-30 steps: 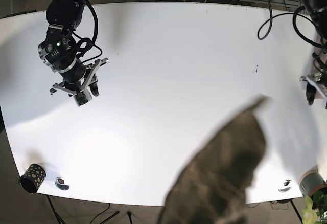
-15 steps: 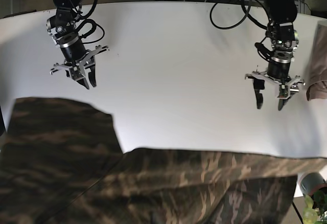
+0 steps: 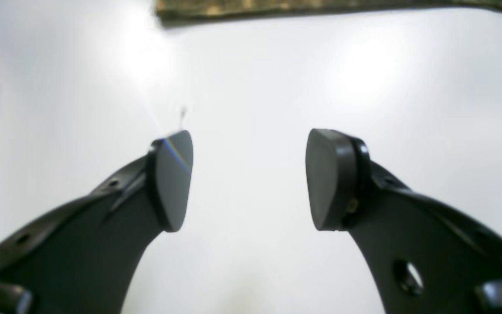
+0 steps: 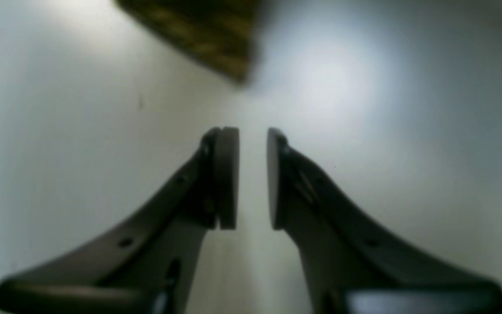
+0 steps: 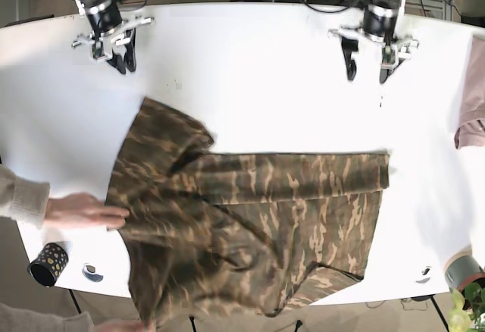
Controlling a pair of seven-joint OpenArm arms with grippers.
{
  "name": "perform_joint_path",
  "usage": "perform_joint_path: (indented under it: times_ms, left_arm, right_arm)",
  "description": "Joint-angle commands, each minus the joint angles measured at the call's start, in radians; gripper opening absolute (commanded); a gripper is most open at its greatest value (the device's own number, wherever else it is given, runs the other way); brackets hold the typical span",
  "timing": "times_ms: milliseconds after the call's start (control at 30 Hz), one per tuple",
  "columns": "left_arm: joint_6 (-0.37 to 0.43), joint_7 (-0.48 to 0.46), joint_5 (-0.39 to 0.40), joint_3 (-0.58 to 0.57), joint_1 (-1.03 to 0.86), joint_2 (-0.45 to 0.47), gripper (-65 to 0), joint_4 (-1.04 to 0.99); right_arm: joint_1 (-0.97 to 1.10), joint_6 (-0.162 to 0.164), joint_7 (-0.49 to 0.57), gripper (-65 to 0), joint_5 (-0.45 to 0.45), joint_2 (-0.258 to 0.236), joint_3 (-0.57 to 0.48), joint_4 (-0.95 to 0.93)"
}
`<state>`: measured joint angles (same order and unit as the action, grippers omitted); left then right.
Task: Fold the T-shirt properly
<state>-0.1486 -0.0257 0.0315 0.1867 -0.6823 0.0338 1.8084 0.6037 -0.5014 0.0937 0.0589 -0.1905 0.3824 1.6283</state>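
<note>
Where the white table [image 5: 250,82] lies bare along its far half, both arms sit raised at the far edge, apart from the cloth.

Item: camouflage T-shirt [image 5: 250,226], brown and tan, spread rumpled over the near half of the table, its near hem reaching the near edge and one corner bunched up toward the far left.

Item: left gripper [image 5: 367,61], at the far right of the base view, jaws spread wide with nothing between the pads [image 3: 170,181]; only a strip of the T-shirt [image 3: 320,6] shows at the top of its wrist view.

Item: right gripper [image 5: 121,59], at the far left, jaws drawn close with a narrow gap, holding nothing; one blurred shirt corner [image 4: 198,35] lies beyond its tips.

Item: person's hand [image 5: 83,212], in a beige sleeve, resting on the shirt's left edge.

Item: spotted dark cup [image 5: 48,264], near left corner.

Item: pinkish cloth [image 5: 471,112], right edge of the table.
</note>
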Motion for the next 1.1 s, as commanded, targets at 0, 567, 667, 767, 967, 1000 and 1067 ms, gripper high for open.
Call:
perform_joint_path:
  times_ms: [0,567,667,767,967,1000,1067]
  left_arm:
    - [0.008,-0.03,0.006,0.001,-0.064,-0.008,-27.8,0.063]
    - [0.008,0.004,0.014,-0.01,-0.526,-0.067,-27.8,0.095]
    - [0.008,0.066,0.014,-0.01,-0.534,-0.068,-27.8,0.063]
    - [0.01,0.117,0.014,-0.008,-0.515,-0.068,-27.8,-0.02]
    - [0.01,0.122,0.014,-0.003,-0.432,-0.068,-27.8,-0.18]
    - [0.01,0.122,0.012,-0.003,-0.411,-0.068,-27.8,-0.209]
    - [0.01,0.122,0.012,-0.002,-0.363,-0.067,-27.8,-0.29]
  right_arm:
    - [0.038,-0.006,0.033,-54.5,0.02,-0.007,0.007,0.026]
    - [0.479,-0.073,-0.056,-54.7,0.166,-0.05,0.005,0.155]
    - [0.514,-0.096,-0.079,-54.7,0.167,-0.048,0.003,0.114]
    - [0.522,-0.119,-0.079,-54.7,0.167,-0.047,0.003,0.02]
    - [0.459,-0.139,-0.079,-54.7,0.16,-0.043,0.0,-0.136]
    - [0.445,-0.139,-0.079,-54.7,0.16,-0.043,-0.009,-0.167]
    - [0.393,-0.138,-0.079,-54.7,0.16,-0.051,-0.055,-0.237]
